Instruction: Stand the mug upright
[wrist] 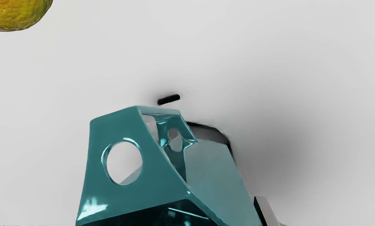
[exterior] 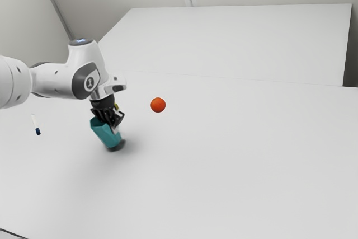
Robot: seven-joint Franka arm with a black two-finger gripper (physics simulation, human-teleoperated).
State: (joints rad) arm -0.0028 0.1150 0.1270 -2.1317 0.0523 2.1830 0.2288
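Mug (exterior: 105, 132) leaning toward eleven o'clock, exterior view — gripper (exterior: 110, 122) opening and hold unclear — best eased to twelve, base (exterior: 116, 146) flat before withdrawal.

The wrist view's edge crops the mug (wrist: 112, 128) and the yellow fruit (wrist: 15, 14); in the exterior view the tool (exterior: 111, 122) hides most of that fruit. The arm (exterior: 56, 80) runs off the exterior view's left. The white-and-blue stick (exterior: 36, 127) is too small to identify.
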